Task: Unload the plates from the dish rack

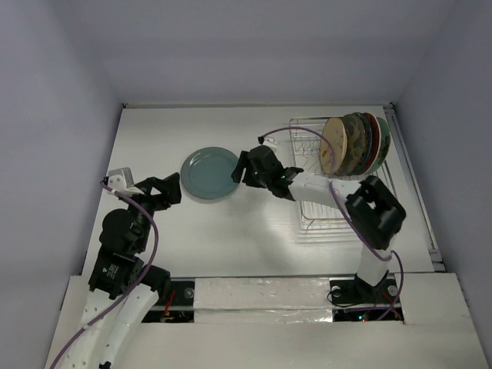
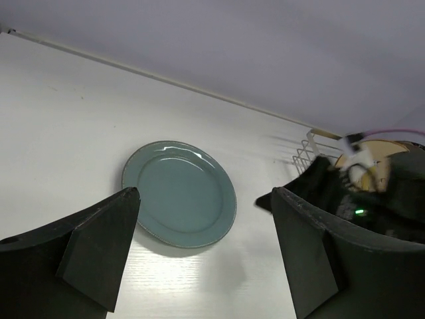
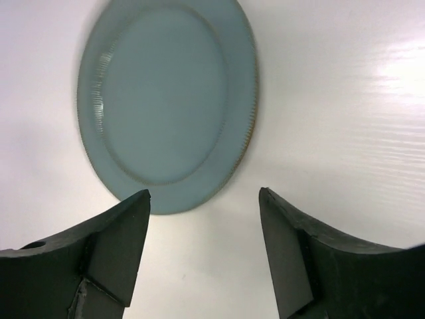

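Teal plate point(image 1: 209, 174) lies flat on the table point(image 1: 154, 138), just beside the right gripper point(image 1: 241, 169), jaws spread, empty. Other plates point(image 1: 357, 144) stand in the dish rack point(image 1: 327, 219); the next grasp should pinch the nearest rim and lift straight up.

Robot test cell in lab, not home kitchen. My left arm point(image 1: 123, 234) and right arm point(image 1: 373, 211) bolted side by side at 6 o'clock edge of plain white table point(image 1: 231, 238). Flat pale walls point(image 1: 261, 54) box table in at 9, 12 and 3 o'clock. Purple cables point(image 1: 156, 231) loop loose along my arms. White taped strip point(image 1: 261, 294) runs across my bases. Kitchenware staged on tabletop: wire dish rack point(image 1: 323, 211) with plates point(image 1: 357, 144) at 2 o'clock, teal plate point(image 1: 209, 173) lying flat near centre.
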Controlling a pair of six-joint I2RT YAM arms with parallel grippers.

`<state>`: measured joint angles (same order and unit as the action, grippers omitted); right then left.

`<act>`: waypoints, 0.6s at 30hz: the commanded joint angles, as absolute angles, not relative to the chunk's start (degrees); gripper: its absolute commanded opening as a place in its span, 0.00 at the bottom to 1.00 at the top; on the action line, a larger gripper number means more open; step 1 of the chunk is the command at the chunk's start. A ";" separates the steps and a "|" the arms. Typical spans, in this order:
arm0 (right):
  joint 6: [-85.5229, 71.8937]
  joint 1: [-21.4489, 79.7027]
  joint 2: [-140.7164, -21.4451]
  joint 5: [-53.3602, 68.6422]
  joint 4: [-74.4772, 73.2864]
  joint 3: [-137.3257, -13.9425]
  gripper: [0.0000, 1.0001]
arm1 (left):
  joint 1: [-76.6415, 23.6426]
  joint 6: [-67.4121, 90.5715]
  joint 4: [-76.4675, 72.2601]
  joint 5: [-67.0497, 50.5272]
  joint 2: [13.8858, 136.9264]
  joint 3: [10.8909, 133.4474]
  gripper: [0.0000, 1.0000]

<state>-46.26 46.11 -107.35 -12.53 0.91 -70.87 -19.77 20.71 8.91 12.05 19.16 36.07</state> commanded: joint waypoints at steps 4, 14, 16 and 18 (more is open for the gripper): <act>-35.35 42.64 -86.33 -23.80 -8.69 -69.62 0.32 | -19.51 20.92 6.77 11.87 18.11 35.60 0.76; -23.47 26.65 -74.17 -40.06 -25.63 -68.28 0.00 | -19.51 20.74 6.33 11.87 18.54 35.59 0.32; -23.03 25.14 -76.19 -42.44 -28.55 -69.69 0.10 | -19.51 20.74 6.42 11.87 18.46 35.51 0.30; -22.68 23.38 -76.90 -43.59 -29.79 -69.87 0.34 | -19.51 20.74 6.50 11.87 18.54 35.60 0.30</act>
